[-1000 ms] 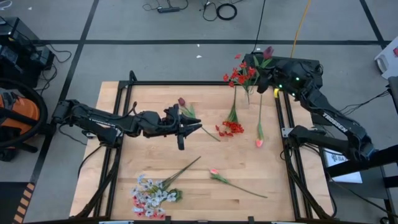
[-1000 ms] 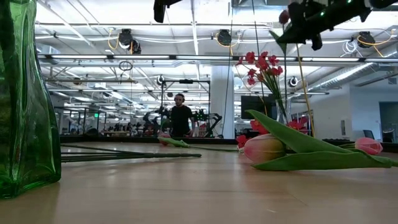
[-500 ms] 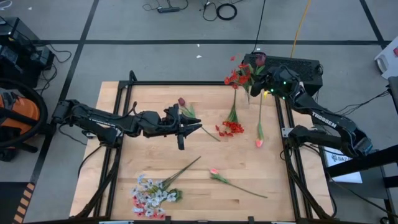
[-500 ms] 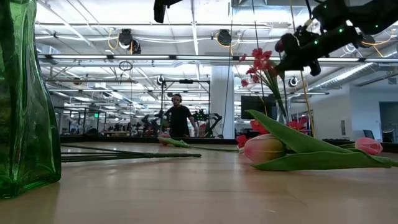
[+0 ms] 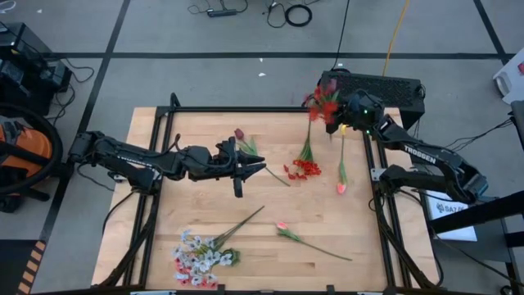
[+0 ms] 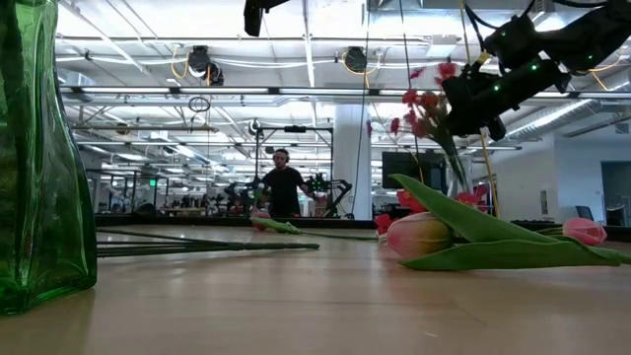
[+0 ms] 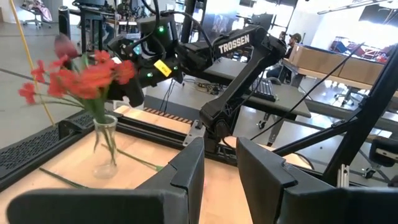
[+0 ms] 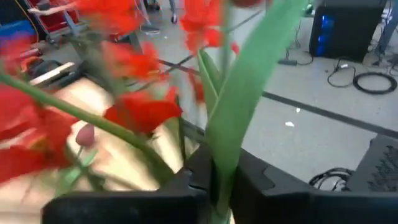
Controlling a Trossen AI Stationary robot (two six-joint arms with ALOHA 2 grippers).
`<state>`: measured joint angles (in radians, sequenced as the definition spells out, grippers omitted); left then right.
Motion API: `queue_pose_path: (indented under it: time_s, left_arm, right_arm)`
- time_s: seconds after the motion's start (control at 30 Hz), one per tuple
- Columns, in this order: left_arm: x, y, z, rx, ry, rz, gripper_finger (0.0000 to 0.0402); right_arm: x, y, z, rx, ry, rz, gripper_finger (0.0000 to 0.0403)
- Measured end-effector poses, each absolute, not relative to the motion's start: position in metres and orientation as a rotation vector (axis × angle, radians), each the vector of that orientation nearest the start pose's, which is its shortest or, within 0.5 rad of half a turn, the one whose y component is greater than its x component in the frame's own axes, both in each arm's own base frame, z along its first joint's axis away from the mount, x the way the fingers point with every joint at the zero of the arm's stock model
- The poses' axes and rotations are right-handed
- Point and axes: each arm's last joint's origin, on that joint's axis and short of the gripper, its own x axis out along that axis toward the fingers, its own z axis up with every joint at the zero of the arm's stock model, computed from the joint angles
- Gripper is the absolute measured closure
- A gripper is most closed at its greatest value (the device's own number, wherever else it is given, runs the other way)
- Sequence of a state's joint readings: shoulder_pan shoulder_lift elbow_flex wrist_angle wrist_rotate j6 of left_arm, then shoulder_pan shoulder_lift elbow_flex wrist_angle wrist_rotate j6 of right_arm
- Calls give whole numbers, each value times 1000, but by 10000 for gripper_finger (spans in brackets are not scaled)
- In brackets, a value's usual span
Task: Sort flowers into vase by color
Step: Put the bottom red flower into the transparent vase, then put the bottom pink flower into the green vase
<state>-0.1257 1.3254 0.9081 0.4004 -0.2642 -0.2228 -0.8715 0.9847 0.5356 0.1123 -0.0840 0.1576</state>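
Two arms worked over the table (image 5: 164, 246). Loose flowers lay on it in about five spots: a white-pink bunch (image 5: 201, 256) at 7 o'clock, a maroon bud (image 5: 239, 133) by the left gripper (image 5: 260, 169), a pink tulip (image 5: 282, 227) at 6, a red cluster (image 5: 304, 169) near centre, another pink tulip (image 5: 340, 188) at 3. A clear vase (image 7: 104, 147) at 1 o'clock held red sprays (image 5: 321, 102). A green vase (image 6: 39, 168) stood close to the low camera.

The left gripper's fingers stood apart, empty. The right gripper (image 5: 342, 111) hovered above the clear vase, fingers clamped on a green stem (image 8: 239, 106) that rose between them among the reds.
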Motion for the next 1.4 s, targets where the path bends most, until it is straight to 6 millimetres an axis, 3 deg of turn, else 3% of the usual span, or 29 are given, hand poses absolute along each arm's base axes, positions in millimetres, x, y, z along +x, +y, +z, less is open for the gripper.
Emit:
queue_pose_path:
  time_s: [0.4,0.63,1.1,1.4]
  left_arm:
    - [298,-30,310,-219,31,144,301]
    - [299,-30,310,-219,30,144,301]
    - [298,-30,310,-221,30,144,301]
    - [296,-30,310,-217,56,132,301]
  right_arm:
    - [127,-147,256,260,187,-806,254]
    - [115,-135,262,232,210,-837,208]
    - [88,-104,276,225,194,-882,199]
    - [74,-86,290,434,320,-867,200]
